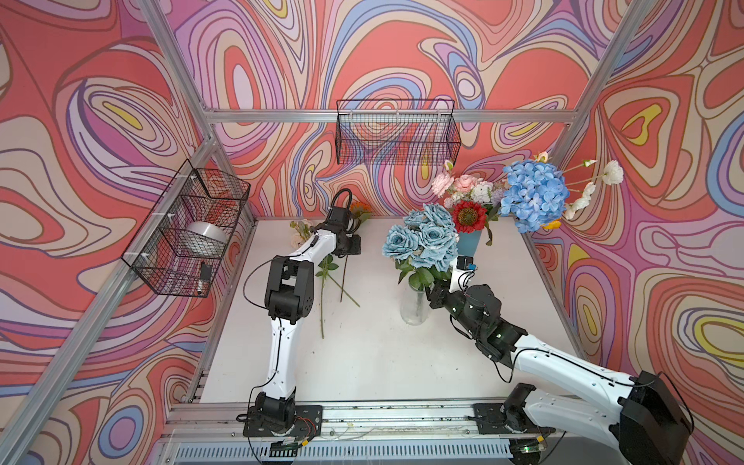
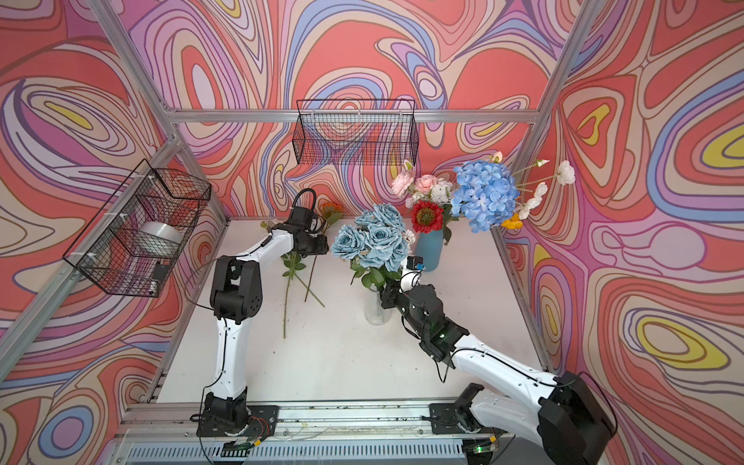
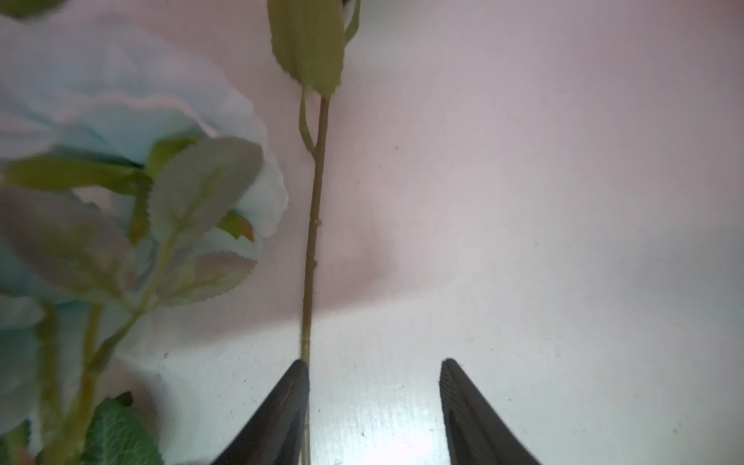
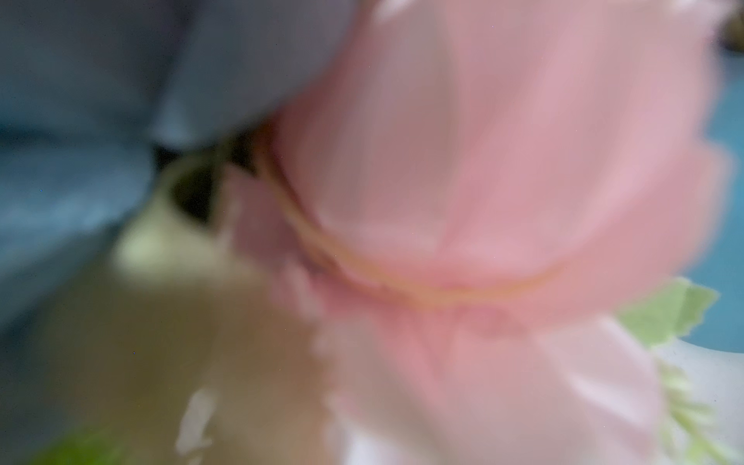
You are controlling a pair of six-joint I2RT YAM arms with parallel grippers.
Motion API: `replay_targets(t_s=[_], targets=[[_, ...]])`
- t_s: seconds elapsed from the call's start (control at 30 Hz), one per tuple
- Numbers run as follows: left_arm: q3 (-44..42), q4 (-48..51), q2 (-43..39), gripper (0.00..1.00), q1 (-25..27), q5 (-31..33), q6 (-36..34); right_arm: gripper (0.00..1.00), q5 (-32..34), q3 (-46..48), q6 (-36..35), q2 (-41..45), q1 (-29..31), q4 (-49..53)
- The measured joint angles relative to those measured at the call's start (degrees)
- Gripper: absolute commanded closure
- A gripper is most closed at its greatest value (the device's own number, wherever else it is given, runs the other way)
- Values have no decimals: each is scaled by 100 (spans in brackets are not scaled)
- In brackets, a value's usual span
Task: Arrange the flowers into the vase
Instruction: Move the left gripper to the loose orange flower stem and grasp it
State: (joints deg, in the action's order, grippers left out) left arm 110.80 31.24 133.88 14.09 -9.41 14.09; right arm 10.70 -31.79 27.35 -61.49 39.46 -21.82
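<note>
Roughly halfway, we judge: loose stems (image 1: 322, 298) lie on the table (image 1: 362, 362) under our left gripper (image 3: 374, 362), jaws apart, one stem (image 3: 312, 241) brushing a finger. Dusty-blue roses (image 1: 426, 237) fill the glass vase (image 1: 414, 310); our right gripper (image 1: 434, 290) sits at its neck, grip hidden. More blooms (image 1: 531, 193) stand in the blue vase (image 1: 469, 243).

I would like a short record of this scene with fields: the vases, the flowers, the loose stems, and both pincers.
glass vase: upright, mid-table, holds the dusty-blue roses
blue vase: at the back, holds a red sunflower and pink blooms
loose stems: lying on the table, left side
left pincer: open, low over the table, a loose stem beside one finger
right pincer: at the rose stems above the glass vase; grip unclear
</note>
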Motion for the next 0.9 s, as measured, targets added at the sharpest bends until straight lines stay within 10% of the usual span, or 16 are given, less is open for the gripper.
replay_targets(t_s=[0.33,0.63,0.9], targets=[[1180,940,756,56,0,511,-42,68,2,2,46,0,0,24],[1974,1390,1246,100,-2,564,-55,68,2,2,76,24,0,105],[1556,1257,990,100,-26,380,-39,70,63,85,155,74,0,68]])
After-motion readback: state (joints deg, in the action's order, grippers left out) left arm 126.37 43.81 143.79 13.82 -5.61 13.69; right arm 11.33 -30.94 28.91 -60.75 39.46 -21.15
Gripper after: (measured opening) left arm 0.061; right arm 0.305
